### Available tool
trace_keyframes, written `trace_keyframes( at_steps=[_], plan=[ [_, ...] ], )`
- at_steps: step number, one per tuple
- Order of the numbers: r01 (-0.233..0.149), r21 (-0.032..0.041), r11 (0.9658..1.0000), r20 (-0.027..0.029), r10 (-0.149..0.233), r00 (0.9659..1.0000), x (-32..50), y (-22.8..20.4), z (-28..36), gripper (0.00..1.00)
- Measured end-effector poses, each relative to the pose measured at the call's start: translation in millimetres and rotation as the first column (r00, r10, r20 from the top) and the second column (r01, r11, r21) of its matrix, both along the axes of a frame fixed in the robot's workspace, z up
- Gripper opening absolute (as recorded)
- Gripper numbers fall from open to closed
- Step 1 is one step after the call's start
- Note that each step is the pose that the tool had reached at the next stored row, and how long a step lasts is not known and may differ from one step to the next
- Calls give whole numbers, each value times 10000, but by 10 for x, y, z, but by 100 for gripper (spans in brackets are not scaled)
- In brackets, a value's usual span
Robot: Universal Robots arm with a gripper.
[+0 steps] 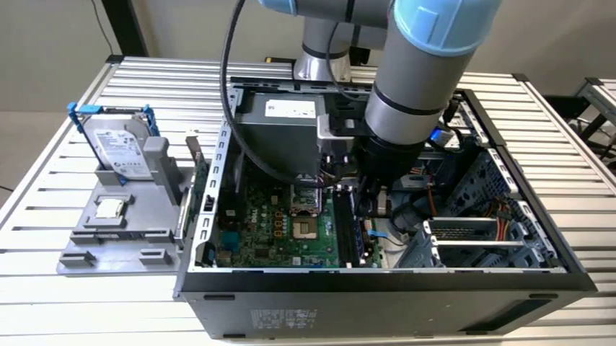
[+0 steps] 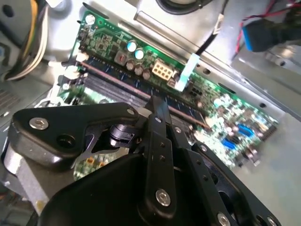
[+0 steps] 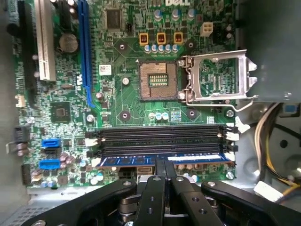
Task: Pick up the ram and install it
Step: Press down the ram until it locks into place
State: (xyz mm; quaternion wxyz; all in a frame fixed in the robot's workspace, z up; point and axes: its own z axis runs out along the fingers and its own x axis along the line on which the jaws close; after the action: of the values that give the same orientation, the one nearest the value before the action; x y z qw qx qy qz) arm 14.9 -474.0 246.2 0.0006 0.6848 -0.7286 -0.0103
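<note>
The robot arm reaches down into the open black desktop computer case (image 1: pixel 385 285), which lies on its side on the slatted metal tabletop (image 1: pixel 568 144). Inside, the green motherboard (image 3: pixel 127 94) carries an open, unfilled processor socket (image 3: pixel 158 80) with its metal retention frame (image 3: pixel 218 77) swung up beside it. The black two-fingered hand (image 3: pixel 164 165) is clenched on the ram, a thin, long blue circuit-board stick (image 3: pixel 160 160), gripping it near mid-length with both fingertips pressed flat against its faces. In the first wrist view the ram sits along the memory slot nearest the board edge, parallel to the unfilled black memory slots (image 3: pixel 160 136) just beside it; whether it is fully seated cannot be determined. In the second wrist view the hand (image 2: pixel 157 104) meets the ram's (image 2: pixel 117 81) top edge in the slot row. On the exterior view's left, a grey parts fixture (image 1: pixel 125 223) stands on the tabletop, holding a silver boxy hard drive with a blue bracket (image 1: pixel 117 144) upright and a small square silver processor chip (image 1: pixel 111 207) lying flat.
</note>
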Motion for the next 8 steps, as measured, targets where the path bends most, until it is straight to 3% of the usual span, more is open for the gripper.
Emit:
trace_keyframes(
  at_steps=[8],
  plan=[
    [0,2,10000,1,0,10000,0,0,365,0]
  ],
)
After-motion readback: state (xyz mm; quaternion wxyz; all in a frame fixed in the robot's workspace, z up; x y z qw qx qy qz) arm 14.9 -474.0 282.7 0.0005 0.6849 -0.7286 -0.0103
